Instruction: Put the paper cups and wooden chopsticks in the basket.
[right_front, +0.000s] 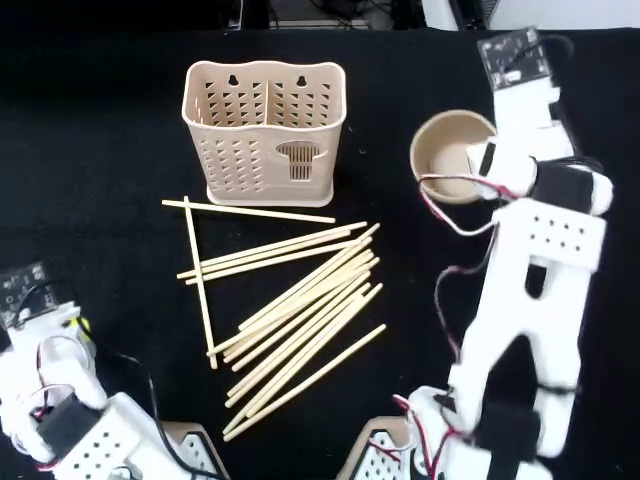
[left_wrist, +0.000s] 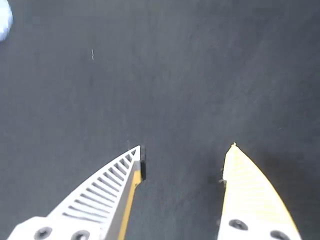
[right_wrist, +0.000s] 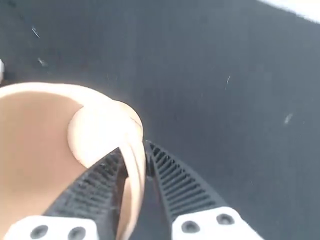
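A beige paper cup (right_front: 450, 152) is held up above the black cloth, to the right of the basket (right_front: 265, 130). My right gripper (right_front: 482, 165) is shut on the cup's rim. In the right wrist view one black finger (right_wrist: 95, 185) sits inside the cup (right_wrist: 40, 150) and the other outside the wall, with the gripper (right_wrist: 137, 150) pinching it. Several wooden chopsticks (right_front: 300, 315) lie scattered in front of the basket. My left arm (right_front: 55, 365) is at the near left corner, its gripper (left_wrist: 185, 150) open over bare cloth.
The perforated beige basket stands upright at the back centre with its mouth facing up. Two chopsticks (right_front: 200, 280) lie apart on the left side of the pile, forming a corner. Bare black cloth lies between the cup and the basket.
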